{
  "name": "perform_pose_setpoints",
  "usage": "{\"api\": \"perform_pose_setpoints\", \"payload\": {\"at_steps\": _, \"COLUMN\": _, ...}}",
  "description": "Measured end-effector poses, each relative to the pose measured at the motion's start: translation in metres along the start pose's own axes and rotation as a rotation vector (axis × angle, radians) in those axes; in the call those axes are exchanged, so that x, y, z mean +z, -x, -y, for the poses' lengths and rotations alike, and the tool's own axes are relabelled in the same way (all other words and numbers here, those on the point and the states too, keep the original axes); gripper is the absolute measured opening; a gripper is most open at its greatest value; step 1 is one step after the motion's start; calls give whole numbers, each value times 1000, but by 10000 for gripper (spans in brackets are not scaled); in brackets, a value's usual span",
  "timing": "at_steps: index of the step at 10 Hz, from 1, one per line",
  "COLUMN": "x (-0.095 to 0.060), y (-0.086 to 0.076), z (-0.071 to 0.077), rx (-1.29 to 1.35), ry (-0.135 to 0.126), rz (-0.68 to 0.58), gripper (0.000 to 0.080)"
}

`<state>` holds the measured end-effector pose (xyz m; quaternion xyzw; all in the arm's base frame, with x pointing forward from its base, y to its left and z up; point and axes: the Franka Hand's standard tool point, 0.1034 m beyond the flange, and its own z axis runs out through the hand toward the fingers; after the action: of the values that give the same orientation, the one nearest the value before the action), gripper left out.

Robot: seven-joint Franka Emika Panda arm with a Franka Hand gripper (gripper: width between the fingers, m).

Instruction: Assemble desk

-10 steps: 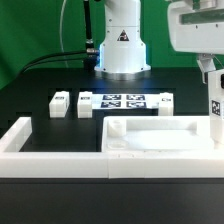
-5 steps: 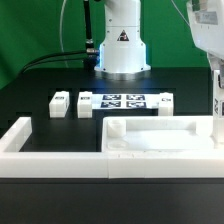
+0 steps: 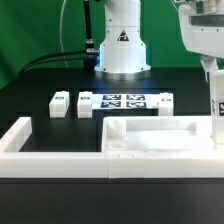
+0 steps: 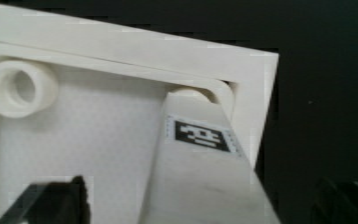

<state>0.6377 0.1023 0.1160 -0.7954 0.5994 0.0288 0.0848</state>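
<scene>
Change: my fingers have come apart off the white square plastic leg post (image 3: 216, 110) since a second ago; the post stands where it stood.
Table: the black work table (image 3: 40, 80) carries everything.
Arm base: the white rounded arm base (image 3: 122, 45) stands at the far side, behind the marker board.
Border wall: the long low white border wall (image 3: 50, 152) runs along the near edge and turns back at the exterior view's left.
Desk top: the white plastic rectangular slab (image 3: 150, 122) lies flat, raised rim up, at the wall's end toward the exterior view's right.
Marker board: the thin flat white marker board (image 3: 125, 102) lies between arm base and slab.
Standing post: upright, seated in the slab's near corner at the exterior view's right.
Loose posts: two more white leg posts (image 3: 60, 103) (image 3: 85, 104) lie at the board's left end, and a third (image 3: 165, 103) just beside its right end.
Hand: my gripper (image 3: 211, 72) hangs over the standing post's top, jaws spread; in the wrist view one dark finger (image 4: 55, 200) stands clear of the post's side.
Socket: a round raised collar (image 4: 16, 88) sits in the slab near the post.
Tag: a small black-white tag (image 4: 201, 133) faces out on the post.
</scene>
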Motion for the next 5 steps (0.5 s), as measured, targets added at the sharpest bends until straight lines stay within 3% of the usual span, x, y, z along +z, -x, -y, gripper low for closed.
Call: {"api": "perform_pose_setpoints", "payload": {"at_steps": 5, "x": -1, "y": -2, "z": 0, "rx": -488, "ry": 10, "rz": -6, "gripper": 649}}
